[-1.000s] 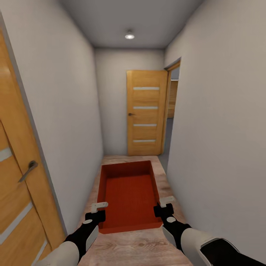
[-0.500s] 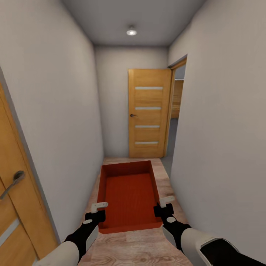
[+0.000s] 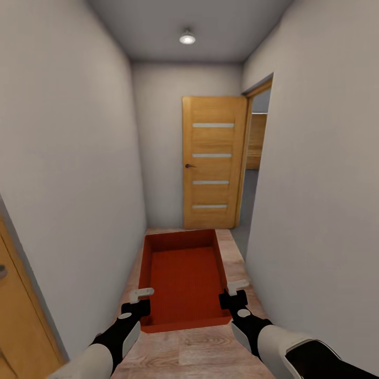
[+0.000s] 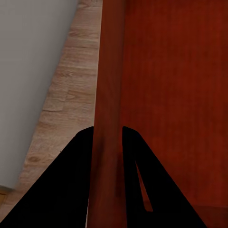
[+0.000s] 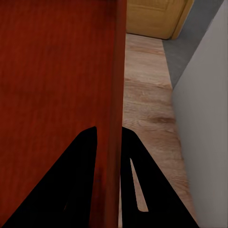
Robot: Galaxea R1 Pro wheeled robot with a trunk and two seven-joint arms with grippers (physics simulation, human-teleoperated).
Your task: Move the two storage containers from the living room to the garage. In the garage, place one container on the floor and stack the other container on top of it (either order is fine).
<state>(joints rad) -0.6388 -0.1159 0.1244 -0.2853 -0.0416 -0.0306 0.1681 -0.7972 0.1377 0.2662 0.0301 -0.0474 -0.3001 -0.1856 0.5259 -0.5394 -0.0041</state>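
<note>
One red-orange ribbed storage container (image 3: 184,279) hangs level in front of me above the wood-plank hallway floor, carried between both arms. My left gripper (image 3: 141,296) is shut on its left wall (image 4: 108,118), one finger on each side of the wall. My right gripper (image 3: 235,290) is shut on its right wall (image 5: 114,109) the same way. The bin is open-topped with nothing inside it. The second container is out of view.
I am in a narrow corridor with white walls close on both sides. A wooden door (image 3: 213,160) stands open at the far end, beside a doorway on the right (image 3: 255,158) with grey floor (image 3: 242,210) beyond. Another wooden door (image 3: 23,316) is near left.
The view has advanced down the corridor: the near left door has slid out toward the frame's edge and the far door looks closer. The container and both grippers keep the same hold.
</note>
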